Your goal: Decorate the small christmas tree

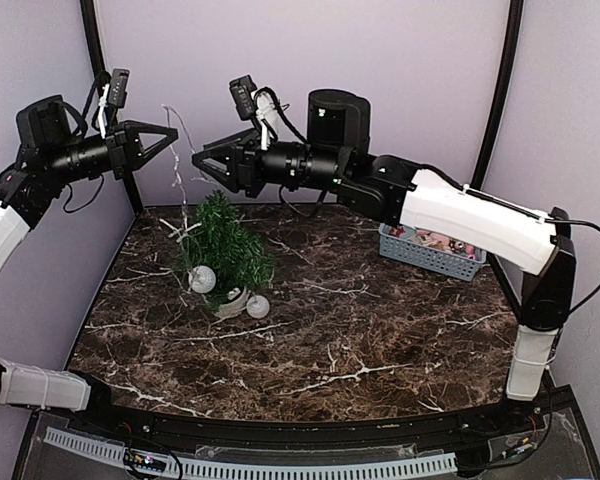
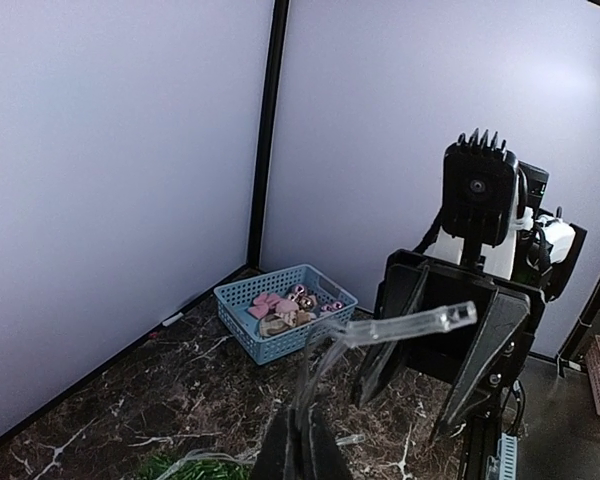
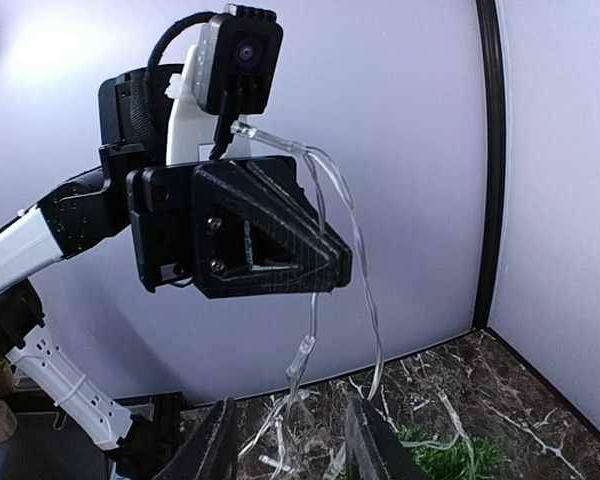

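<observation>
Small christmas tree (image 1: 223, 245) sits left of centre on the marble table (image 1: 380, 340), in a white pot (image 1: 233, 299). One white ball (image 1: 202, 279) is against its lower left branches and a second ball (image 1: 258, 306) is just beside the pot on the right. You can't tell whether either one hangs from the tree or lies on the table.

A clear light strand (image 1: 176, 150) runs from the branches up to your left gripper (image 1: 173, 133). That gripper is high above the table's back-left corner, jaws pinched tight on the strand. A loose loop of strand arcs out past its tip.

Your right gripper (image 1: 202, 168) is at the same height, just beside the left one and pointing at it tip to tip, above the tree. Its jaws are partly apart and grip nothing. The strand's end crosses in front of them in the left wrist view; you can't tell if it touches.

A blue basket (image 1: 420, 258) of pink bows and small balls sits at the back right, well apart from the tree.
</observation>
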`<state>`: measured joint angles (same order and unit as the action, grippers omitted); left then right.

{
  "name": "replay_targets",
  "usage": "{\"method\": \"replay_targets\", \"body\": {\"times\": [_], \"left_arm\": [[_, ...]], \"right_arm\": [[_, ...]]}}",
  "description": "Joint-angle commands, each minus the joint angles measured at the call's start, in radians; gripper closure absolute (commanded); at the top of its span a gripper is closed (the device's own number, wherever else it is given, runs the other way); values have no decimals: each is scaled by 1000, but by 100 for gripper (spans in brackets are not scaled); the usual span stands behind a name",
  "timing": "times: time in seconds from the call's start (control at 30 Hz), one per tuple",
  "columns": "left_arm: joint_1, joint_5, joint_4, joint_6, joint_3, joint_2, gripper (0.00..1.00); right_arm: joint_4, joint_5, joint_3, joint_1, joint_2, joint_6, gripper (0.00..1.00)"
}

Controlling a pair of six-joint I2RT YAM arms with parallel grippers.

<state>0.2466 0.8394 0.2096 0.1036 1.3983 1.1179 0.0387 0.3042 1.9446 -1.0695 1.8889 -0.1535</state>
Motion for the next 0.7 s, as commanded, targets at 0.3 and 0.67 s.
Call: {"method": "replay_targets", "body": {"times": [0.3, 0.67], "left_arm": [[38, 83, -58, 30, -25, 15, 100], [40, 55, -33, 5, -30, 25, 100]], "right_arm": [[-139, -95, 206, -28, 135, -7, 69], [-114, -48, 218, -34, 140, -26, 60]]}}
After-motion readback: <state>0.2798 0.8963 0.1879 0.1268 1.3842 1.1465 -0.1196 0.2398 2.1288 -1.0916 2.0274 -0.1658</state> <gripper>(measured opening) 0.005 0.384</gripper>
